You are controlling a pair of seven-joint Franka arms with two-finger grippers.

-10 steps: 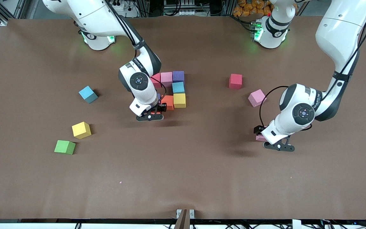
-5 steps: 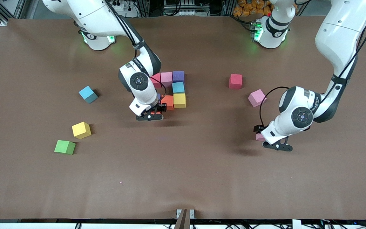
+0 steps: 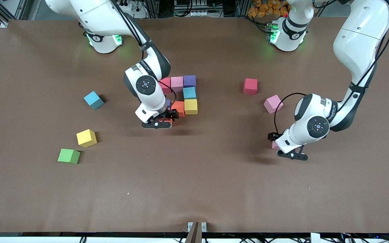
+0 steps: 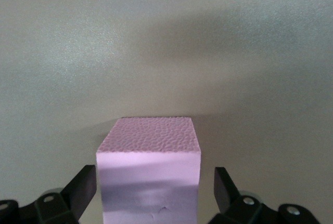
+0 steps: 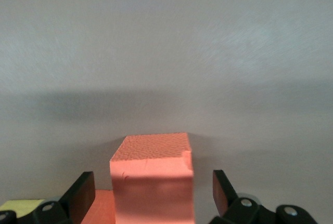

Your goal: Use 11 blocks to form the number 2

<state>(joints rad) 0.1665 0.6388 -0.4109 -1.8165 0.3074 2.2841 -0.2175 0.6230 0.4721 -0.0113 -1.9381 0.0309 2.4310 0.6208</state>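
1. While the number 2 [image 3: 182,95] sat mid-table, its long axis ran toward the front camera.
2. Right gripper [image 3: 162,122] straddled an orange block [image 5: 152,180], fingers apart (not gripping).
3. Left gripper [image 3: 284,148] was spread around a pink block [image 4: 148,177]; green cube [image 3: 68,156] lay well apart.

Even, fairly bright overhead light covers the matte brown table top [image 3: 194,189], with soft shadows beneath both arms. Green lamps glow at the bases along the upper edge. Both wrist views are paler, greyish and soft toward their upper parts.
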